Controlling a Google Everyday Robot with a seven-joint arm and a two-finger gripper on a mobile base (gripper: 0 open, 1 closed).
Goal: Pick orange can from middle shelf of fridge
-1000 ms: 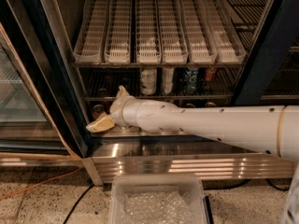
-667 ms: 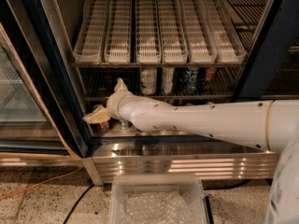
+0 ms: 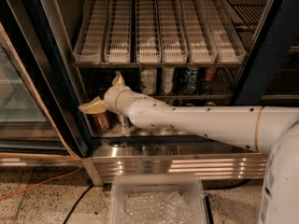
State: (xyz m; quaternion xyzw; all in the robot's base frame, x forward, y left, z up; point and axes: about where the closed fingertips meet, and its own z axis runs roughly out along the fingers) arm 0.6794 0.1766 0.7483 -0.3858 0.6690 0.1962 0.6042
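Inside the fridge (image 3: pixel 163 164), left front: gripper (image 3: pixel 100 92), jaws spread wide, holding nothing. Silver can (image 3: pixel 122 120) peeks out just below the wrist, beside a reddish-brown can (image 3: pixel 100 121). Step looks like the approach; the next move likely calls for dropping and squaring the jaws around the target can.

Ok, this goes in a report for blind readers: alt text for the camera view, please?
A white robot arm reaches from the right into an open fridge, its gripper open at the left above a reddish-brown can. Drink cans stand on the wire shelf behind, under white glide trays.
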